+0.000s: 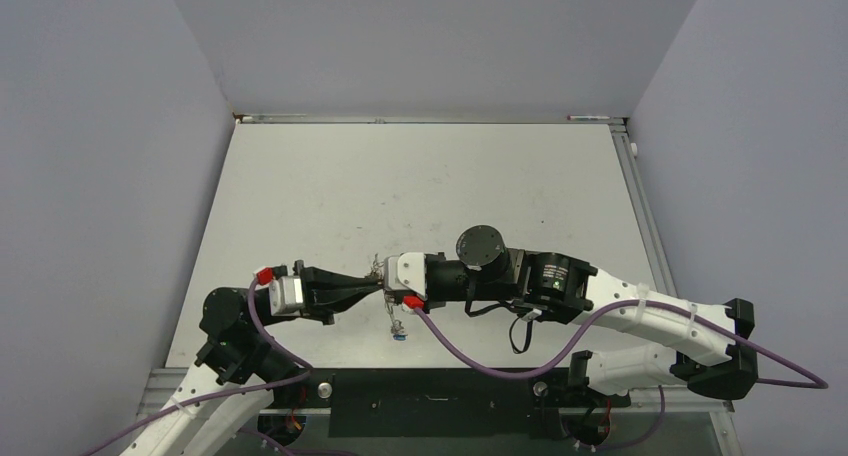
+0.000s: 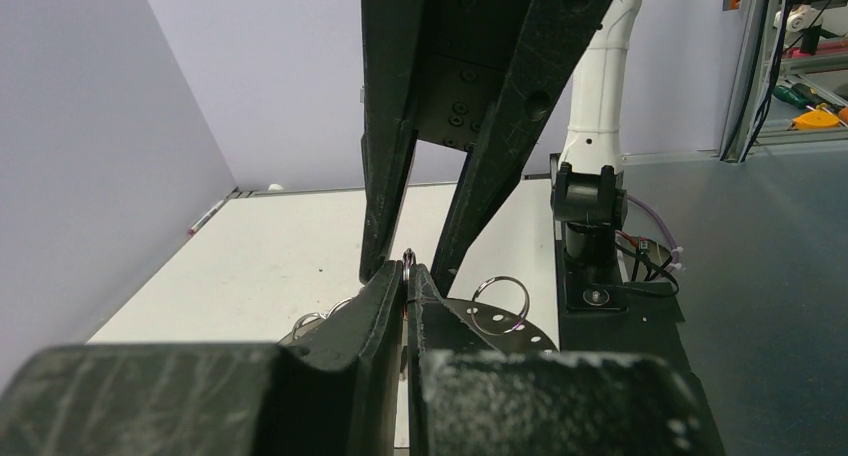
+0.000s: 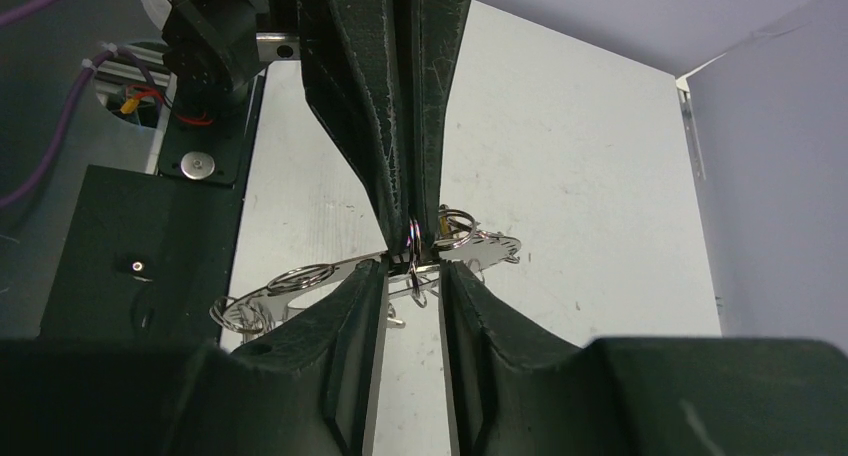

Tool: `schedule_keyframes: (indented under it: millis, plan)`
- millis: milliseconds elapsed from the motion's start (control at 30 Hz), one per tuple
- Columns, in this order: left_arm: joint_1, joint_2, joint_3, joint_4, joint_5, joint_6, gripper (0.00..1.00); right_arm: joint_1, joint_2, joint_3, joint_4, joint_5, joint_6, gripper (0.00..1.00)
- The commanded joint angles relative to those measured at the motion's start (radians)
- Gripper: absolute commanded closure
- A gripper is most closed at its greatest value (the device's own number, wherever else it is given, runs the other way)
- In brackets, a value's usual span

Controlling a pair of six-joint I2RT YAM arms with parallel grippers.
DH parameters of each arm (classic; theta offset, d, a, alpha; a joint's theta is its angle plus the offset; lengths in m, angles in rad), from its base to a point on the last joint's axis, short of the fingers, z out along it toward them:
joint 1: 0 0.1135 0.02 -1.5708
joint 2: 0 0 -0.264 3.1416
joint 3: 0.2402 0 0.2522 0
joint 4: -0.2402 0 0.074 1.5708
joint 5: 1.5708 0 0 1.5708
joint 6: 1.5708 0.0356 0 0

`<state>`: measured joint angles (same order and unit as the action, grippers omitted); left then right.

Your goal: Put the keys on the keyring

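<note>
Scuffed matte-black left gripper (image 2: 408, 276) is clamped tight on a thin wire loop (image 3: 413, 234) at the rim of the flat, shiny keyring (image 2: 490, 321), near the table's (image 1: 420, 176) front edge. Right gripper (image 3: 412, 281) faces it, jaws slightly apart astride that loop; contact unclear. Keys (image 1: 397, 326) hang below, too small to make out; white tabletop stretches behind.

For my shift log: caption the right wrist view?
Left claw pinches a wire loop of the keyring, right claw open around it.
</note>
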<state>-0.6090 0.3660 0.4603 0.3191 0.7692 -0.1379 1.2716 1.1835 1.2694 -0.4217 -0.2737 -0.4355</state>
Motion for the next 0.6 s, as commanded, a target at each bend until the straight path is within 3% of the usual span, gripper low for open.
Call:
schedule_keyframes:
  millis: [0,200,567]
  plan:
    - [0.002,-0.014,0.011,0.081,-0.003,-0.009,1.00,0.005,-0.018,0.040,0.001,0.005,-0.007,0.69]
    - [0.002,-0.015,0.011,0.080,-0.002,-0.009,1.00,0.006,-0.041,0.040,-0.028,0.011,-0.011,0.62]
    - [0.003,-0.012,0.008,0.083,0.005,-0.015,1.00,0.006,-0.022,0.053,-0.016,0.019,-0.026,0.73]
